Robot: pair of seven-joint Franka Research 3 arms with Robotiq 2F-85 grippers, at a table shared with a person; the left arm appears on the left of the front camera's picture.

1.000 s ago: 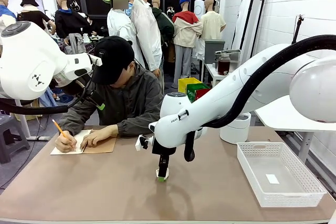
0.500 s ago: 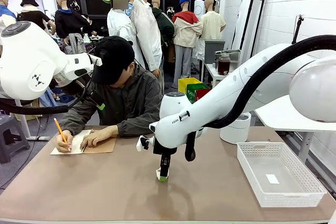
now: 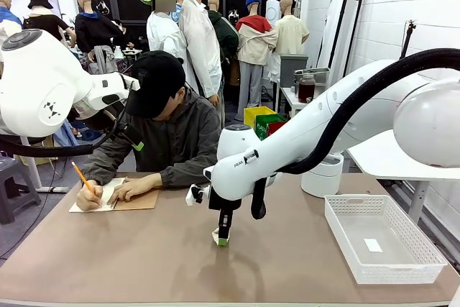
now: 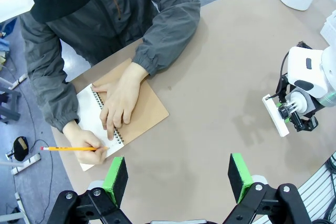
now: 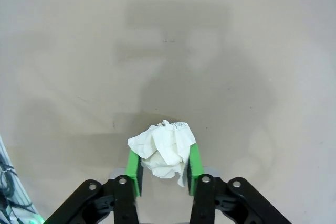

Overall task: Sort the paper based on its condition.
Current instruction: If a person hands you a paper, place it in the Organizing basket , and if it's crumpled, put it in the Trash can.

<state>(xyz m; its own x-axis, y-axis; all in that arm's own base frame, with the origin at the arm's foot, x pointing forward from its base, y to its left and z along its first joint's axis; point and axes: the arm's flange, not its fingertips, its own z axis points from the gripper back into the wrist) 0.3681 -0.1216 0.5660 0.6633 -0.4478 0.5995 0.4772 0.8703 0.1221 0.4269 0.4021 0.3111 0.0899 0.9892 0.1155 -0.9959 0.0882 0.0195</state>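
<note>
My right fingers (image 5: 134,170) are clamped on the crumpled paper (image 5: 165,151), the wad squarely between them, low over the middle of the counter (image 5: 236,51); my left fingers (image 4: 115,178) hang spread and empty, well apart, so I judge the carry falls to the right

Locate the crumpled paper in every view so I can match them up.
Front view: crumpled paper at centre, just above the table, in the right claw.
Left wrist view: hidden beneath the right arm's wrist, near the right edge.
Right wrist view: bottom centre, pinched between the green pads.
Shared landmark: the right claw.
</note>
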